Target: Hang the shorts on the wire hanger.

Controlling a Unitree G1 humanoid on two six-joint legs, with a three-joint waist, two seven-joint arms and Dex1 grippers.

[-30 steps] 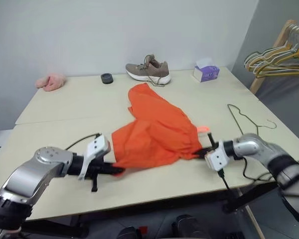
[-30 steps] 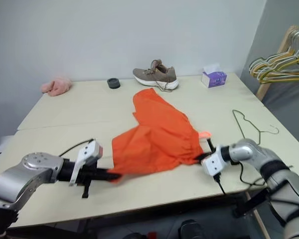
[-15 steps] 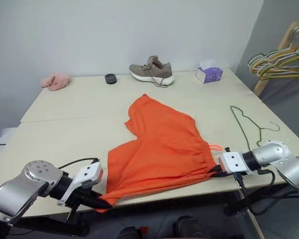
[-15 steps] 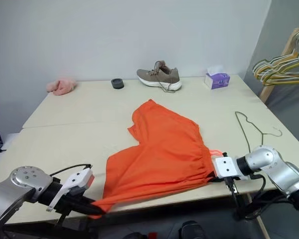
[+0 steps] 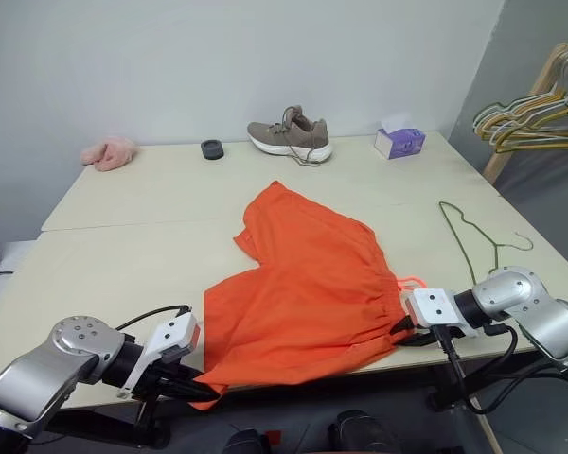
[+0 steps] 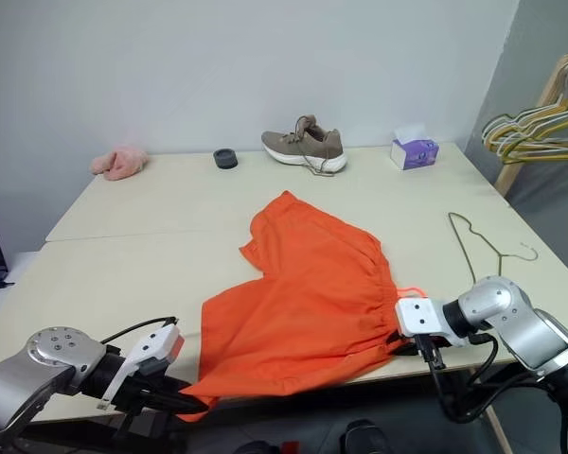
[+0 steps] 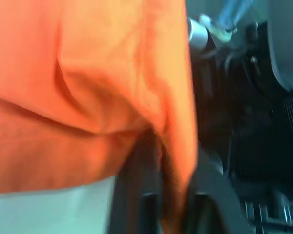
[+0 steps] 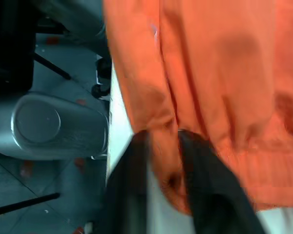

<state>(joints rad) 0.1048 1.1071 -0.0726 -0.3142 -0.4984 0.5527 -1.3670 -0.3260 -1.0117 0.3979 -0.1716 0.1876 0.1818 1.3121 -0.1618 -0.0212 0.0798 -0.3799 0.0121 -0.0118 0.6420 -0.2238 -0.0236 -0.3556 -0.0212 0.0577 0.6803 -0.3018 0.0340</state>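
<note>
Shorts (image 5: 308, 284) now lie pulled flatter and nearer the tabletop's (image 5: 123, 246) front edge than before. We see the left gripper (image 5: 204, 388) and right gripper (image 5: 398, 333), jaws clamped on a leg hem corner and a waistband corner respectively, with fabric between them. Wire hanger (image 5: 464, 232) lies right of the shorts. Shoe (image 5: 289, 138) sits far back.

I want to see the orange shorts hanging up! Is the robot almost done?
Not yet. Done so far: the shorts are spread out flat at the table's near edge. In hand: the left gripper and the right gripper each have cloth between their fingers at a corner, as the wrist views show. Left to do: the wire hanger lies untouched beside the shorts, so they must be put on it.
</note>
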